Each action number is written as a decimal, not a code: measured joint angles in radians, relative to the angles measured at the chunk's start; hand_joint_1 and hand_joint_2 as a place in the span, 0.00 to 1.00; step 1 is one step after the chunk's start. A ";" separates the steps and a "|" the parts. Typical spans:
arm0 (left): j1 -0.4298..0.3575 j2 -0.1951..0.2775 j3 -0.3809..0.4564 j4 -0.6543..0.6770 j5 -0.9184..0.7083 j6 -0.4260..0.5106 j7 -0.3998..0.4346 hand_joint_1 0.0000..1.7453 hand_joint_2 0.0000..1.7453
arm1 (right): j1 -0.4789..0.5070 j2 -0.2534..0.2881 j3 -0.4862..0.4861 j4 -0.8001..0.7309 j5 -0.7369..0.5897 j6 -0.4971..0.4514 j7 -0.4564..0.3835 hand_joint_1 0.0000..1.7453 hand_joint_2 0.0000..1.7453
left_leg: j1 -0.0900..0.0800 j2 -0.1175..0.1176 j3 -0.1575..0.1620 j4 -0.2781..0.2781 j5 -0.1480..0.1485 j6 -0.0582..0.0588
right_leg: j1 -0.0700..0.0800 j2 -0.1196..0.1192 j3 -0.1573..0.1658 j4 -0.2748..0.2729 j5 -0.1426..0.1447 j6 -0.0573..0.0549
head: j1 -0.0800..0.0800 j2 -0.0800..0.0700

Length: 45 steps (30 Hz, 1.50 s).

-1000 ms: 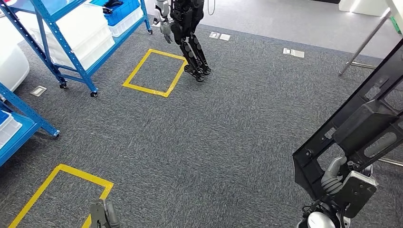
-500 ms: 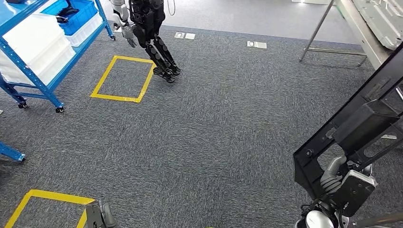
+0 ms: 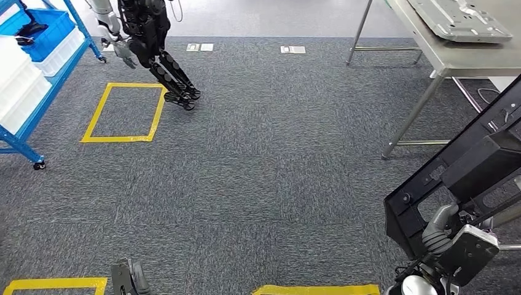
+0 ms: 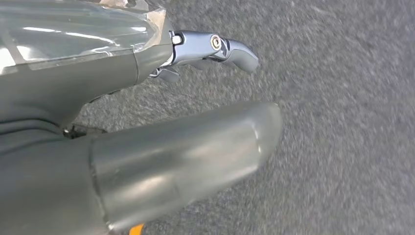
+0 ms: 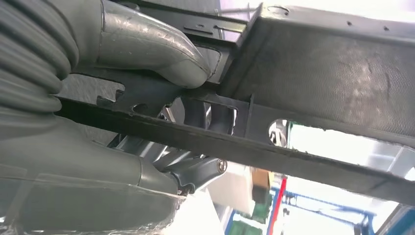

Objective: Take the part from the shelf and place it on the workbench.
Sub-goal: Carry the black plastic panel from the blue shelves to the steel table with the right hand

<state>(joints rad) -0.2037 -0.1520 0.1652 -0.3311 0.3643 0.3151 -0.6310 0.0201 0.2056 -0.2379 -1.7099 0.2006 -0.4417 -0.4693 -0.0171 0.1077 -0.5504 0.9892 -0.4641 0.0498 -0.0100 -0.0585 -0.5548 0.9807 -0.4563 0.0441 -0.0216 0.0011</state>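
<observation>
Head view tells me I am in the carrying step: my right hand (image 3: pixel 451 239) grips the black frame part (image 3: pixel 473 166), thumb wrapped over one of its bars, and the part rises tilted up from that hand, well short of the counter (image 3: pixel 454 58). My left hand (image 3: pixel 128 279) hangs low with nothing in it; from the left wrist view its fingers (image 4: pixel 230 46) look loosely extended over the grey carpet (image 3: pixel 276 160), so I judge it open. The counter, a steel-legged bench with a pale metal panel (image 3: pixel 461 21) lying on it, stands ahead of the part. I judge the next move calls for turning further to the right with the part still in hand. The part itself is a long, flat, matte-black stamped frame with slots, round holes and a boxy raised section; it looks stiff and awkwardly long for a grip at one end, so it could swing.
</observation>
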 joint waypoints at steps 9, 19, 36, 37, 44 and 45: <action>0.001 0.002 0.007 -0.001 -0.006 0.000 0.004 0.00 0.00 | -0.009 -0.003 -0.015 -0.007 -0.001 -0.001 0.001 1.00 1.00 | 0.022 -0.110 -0.131 0.285 -0.131 -0.038 | -0.010 0.099 -0.005 -0.005 0.019 -0.030 | -0.015 0.000; -0.003 0.004 0.016 -0.002 -0.015 -0.003 0.004 0.00 0.00 | -0.012 -0.004 -0.020 -0.008 -0.005 -0.001 0.001 1.00 1.00 | 0.032 -0.141 -0.014 0.008 0.009 -0.006 | -0.016 0.152 -0.063 0.041 0.014 0.005 | -0.009 0.000; 0.000 -0.001 0.021 -0.006 -0.030 0.002 -0.010 0.00 0.00 | 0.014 -0.006 -0.035 -0.041 -0.003 -0.012 -0.007 1.00 1.00 | 0.026 -0.081 -0.059 0.132 -0.079 -0.044 | -0.012 0.050 -0.005 -0.006 0.020 -0.025 | -0.010 0.000; 0.002 -0.001 0.022 -0.006 -0.030 0.003 -0.011 0.00 0.00 | 0.013 -0.006 -0.035 -0.042 -0.003 -0.012 -0.007 1.00 1.00 | 0.027 -0.099 -0.092 0.201 -0.113 -0.045 | -0.011 0.061 -0.007 -0.005 0.021 -0.027 | -0.012 0.000; 0.005 0.001 0.025 -0.006 -0.031 0.011 -0.012 0.00 0.00 | 0.011 -0.006 -0.037 -0.042 -0.001 -0.015 -0.007 1.00 1.00 | 0.028 -0.161 -0.028 0.047 -0.001 -0.029 | -0.004 0.155 -0.013 0.005 0.024 -0.024 | -0.015 0.000; 0.005 0.001 0.025 -0.007 -0.033 0.012 -0.012 0.00 0.00 | 0.010 -0.006 -0.037 -0.042 0.000 -0.016 -0.007 1.00 1.00 | 0.027 -0.170 -0.018 0.023 0.003 -0.027 | -0.005 0.164 -0.017 0.006 0.026 -0.020 | -0.015 0.000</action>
<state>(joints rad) -0.1985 -0.1513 0.1900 -0.3377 0.3318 0.3266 -0.6432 0.0299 0.1994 -0.2747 -1.7517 0.2004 -0.4577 -0.4761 0.0098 -0.0619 -0.5682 1.0120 -0.4609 0.0231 -0.0146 0.1059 -0.5720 0.9864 -0.4306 0.0237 -0.0366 0.0011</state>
